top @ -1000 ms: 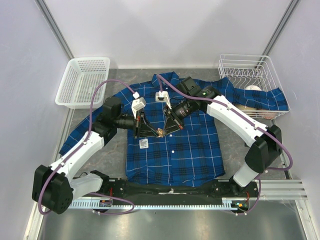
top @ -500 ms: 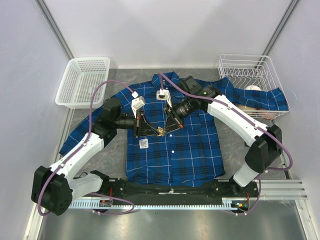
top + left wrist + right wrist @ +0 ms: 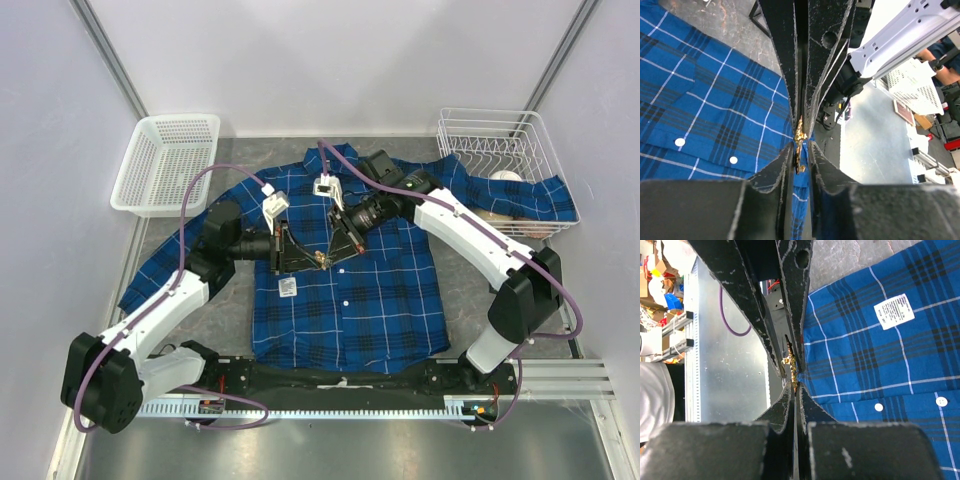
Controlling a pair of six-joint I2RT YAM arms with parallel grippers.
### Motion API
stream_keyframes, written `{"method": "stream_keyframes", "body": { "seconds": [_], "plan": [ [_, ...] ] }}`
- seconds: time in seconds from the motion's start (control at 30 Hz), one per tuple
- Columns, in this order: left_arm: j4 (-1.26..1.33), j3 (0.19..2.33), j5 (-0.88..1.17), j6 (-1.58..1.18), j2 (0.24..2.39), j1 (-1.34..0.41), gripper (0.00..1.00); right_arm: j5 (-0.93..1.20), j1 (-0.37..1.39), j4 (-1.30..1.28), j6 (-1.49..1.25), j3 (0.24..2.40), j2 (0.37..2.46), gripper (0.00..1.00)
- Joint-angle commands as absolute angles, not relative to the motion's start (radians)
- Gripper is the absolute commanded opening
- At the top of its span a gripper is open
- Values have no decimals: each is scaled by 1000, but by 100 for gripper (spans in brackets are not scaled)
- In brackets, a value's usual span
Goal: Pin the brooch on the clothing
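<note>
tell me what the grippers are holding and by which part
The right gripper pinches the small gold metallic brooch at one end; the left gripper is slightly open at the other, over the blue plaid shirt.

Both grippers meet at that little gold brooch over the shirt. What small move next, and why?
Probably a gentle push of the brooch toward the shirt: the right gripper and left gripper meet on it at its front, and whether it is pinned cannot be seen.
</note>
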State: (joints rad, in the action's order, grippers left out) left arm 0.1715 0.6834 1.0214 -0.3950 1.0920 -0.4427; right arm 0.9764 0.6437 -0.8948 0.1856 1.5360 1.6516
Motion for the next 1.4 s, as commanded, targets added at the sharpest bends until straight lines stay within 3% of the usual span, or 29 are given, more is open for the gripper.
{"method": "stream_keyframes", "body": {
  "seconds": [0.0,0.13,0.23,0.43,0.6,0.87,1.2,1.37],
  "plan": [
    [262,689,983,-459,1083,-457,25,1058,658,-815,167,1559,1654,0],
    [270,689,985,-476,1077,-457,35,1058,655,-815,172,1555,1654,0],
    [270,696,983,-476,1065,-448,49,1049,655,-816,182,1548,1646,0],
    [218,733,1040,-437,1011,-359,56,1019,644,-828,242,1529,1615,0],
    [178,735,1075,-356,934,-275,56,1014,637,-804,281,1516,1576,0],
    [281,589,1077,-284,828,-267,53,1032,624,-464,13,1442,1506,0],
    [503,600,1117,-314,905,-301,53,1061,623,-247,-152,1362,1457,0],
    [557,618,1077,-347,937,-327,48,1063,626,-203,-187,1336,1437,0]
  ]
}}
